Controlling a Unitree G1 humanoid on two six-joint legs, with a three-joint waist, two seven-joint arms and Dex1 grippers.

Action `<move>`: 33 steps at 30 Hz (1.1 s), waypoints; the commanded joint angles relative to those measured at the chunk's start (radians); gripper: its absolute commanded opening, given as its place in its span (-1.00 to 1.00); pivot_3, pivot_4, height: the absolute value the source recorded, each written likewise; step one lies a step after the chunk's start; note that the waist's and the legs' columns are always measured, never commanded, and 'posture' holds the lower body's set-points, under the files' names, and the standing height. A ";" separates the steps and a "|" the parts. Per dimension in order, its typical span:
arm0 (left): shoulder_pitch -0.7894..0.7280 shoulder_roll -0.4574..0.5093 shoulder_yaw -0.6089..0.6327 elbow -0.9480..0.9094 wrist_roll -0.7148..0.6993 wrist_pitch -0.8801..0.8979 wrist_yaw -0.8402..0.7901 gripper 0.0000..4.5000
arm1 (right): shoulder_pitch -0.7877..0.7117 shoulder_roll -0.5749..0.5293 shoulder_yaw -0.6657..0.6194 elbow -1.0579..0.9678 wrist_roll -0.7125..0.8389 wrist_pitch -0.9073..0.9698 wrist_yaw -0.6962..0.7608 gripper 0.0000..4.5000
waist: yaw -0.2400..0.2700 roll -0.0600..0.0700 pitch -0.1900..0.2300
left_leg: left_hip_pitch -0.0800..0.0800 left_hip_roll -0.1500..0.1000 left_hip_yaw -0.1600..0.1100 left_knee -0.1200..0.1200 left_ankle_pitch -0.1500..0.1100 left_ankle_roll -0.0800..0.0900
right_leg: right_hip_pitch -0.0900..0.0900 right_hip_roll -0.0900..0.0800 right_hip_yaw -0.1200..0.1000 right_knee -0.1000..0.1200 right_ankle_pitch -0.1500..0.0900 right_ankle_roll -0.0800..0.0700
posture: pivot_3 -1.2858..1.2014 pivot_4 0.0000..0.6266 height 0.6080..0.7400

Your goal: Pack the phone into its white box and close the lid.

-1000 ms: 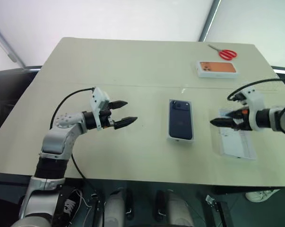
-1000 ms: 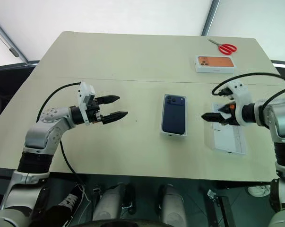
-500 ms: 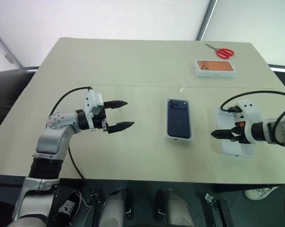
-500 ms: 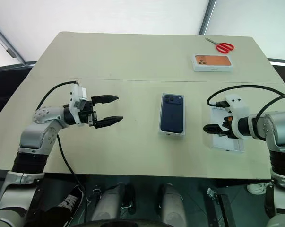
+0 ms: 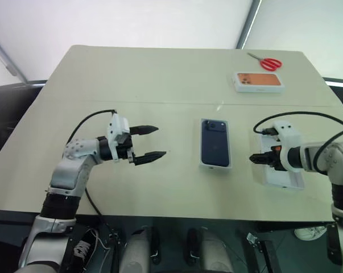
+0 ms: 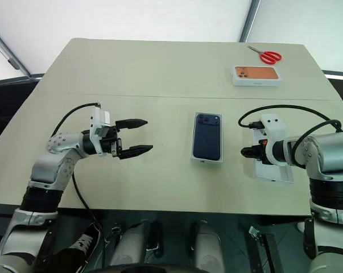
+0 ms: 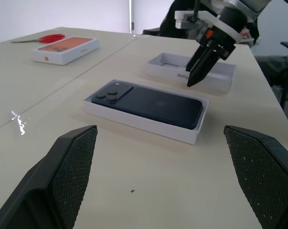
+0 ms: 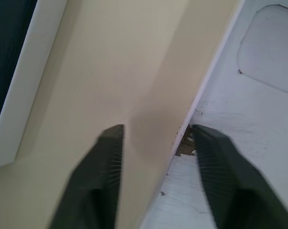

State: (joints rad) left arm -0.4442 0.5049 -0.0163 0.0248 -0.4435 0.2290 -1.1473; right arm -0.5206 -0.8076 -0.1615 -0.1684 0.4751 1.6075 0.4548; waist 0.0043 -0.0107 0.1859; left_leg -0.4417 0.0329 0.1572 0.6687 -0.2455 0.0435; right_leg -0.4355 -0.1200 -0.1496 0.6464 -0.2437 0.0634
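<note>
Dark navy-blue slim smartphone (image 5: 216,142), camera cluster up, already lying flat inside the shallow white rectangular cardboard tray (image 5: 216,166) at the centre of the head-camera frame, on the pale beige tabletop (image 5: 160,74). First half of the job judged done: phone seated in its box, white rim visible all round it.

Not yet closed. White rectangular cardboard lid (image 5: 290,179) lying upturned at centre right of the frame, plain white inside facing up, apart from the tray with bare table between them.

Right two-fingered black gripper (image 5: 254,159) lowered at the lid's edge nearest the tray, at centre right. Seen from its wrist camera: fingers (image 8: 108,162) parted and set astride the lid's thin side wall, one outside over bare table, the other over the white interior. Gap visible between the outer finger and the wall, so not clamped yet, as far as can be seen.

Left two-fingered black gripper (image 5: 160,141) at centre left, jaws spread wide, empty, aimed across toward the tray and well apart from it.

Remaining, by judgement: pinching the lid wall, lifting, flipping the lid printed face up, lowering it squarely over the tray.

Off-task at upper right: white box with orange phone picture (image 5: 260,82), red-handled scissors (image 5: 266,62) just beyond it.
</note>
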 commanded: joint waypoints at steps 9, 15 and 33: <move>-0.021 0.010 0.019 -0.057 -0.019 0.023 0.059 1.00 | -0.032 0.064 -0.043 0.036 -0.042 -0.007 -0.056 -0.97 | -0.005 -0.003 -0.002 | 0.001 0.000 0.000 0.000 0.000 0.000 | 0.001 0.000 0.000 0.000 0.000 0.000 | 0.03 -0.52 0.96; -0.044 -0.012 0.034 -0.022 -0.028 0.062 0.110 1.00 | -0.284 0.266 -0.254 0.075 0.005 -0.048 -0.080 -0.97 | -0.025 0.000 0.000 | 0.001 0.001 0.001 0.000 0.001 -0.001 | -0.001 0.002 0.001 0.002 0.000 0.000 | 0.03 -0.52 0.96; -0.071 -0.072 0.053 -0.023 -0.047 0.186 0.256 -0.07 | -0.343 0.864 -0.620 0.115 0.569 0.007 -0.479 -1.00 | -0.024 0.001 0.000 | -0.001 -0.001 0.001 -0.003 0.004 -0.001 | -0.003 0.003 0.001 0.004 0.000 0.000 | 0.03 -0.52 0.96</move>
State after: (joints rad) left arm -0.5025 0.4299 0.0126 0.0363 -0.4650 0.4045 -0.9001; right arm -0.8665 0.0452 -0.7981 -0.0243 0.9427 1.6075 0.0015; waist -0.0202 -0.0096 0.1857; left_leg -0.4428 0.0322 0.1585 0.6662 -0.2415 0.0428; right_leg -0.4386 -0.1174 -0.1482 0.6506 -0.2435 0.0637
